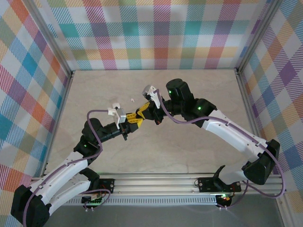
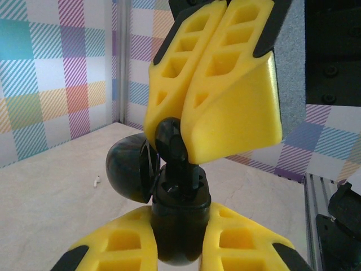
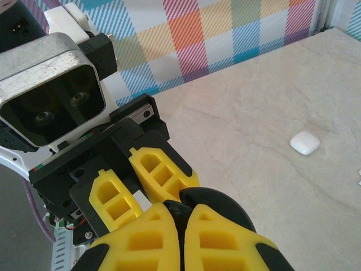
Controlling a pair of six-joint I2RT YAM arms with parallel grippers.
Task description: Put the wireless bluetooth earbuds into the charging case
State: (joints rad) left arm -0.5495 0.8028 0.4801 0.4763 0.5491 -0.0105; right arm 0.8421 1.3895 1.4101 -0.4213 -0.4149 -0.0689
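While meeting above the middle of the surface (image 2: 51, 214), clamping the open-lidded black charging case (image 2: 180, 195) in the left gripper (image 2: 180, 226), pinching a black earbud (image 2: 169, 138) at the case's mouth in the right gripper (image 2: 181, 144), sharing the surface with a loose white earbud (image 2: 96, 182) and a closed white case (image 3: 304, 143).

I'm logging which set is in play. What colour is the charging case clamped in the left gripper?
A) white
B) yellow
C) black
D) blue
C: the left gripper clamps a black case, lid open; the white case lies apart on the table.
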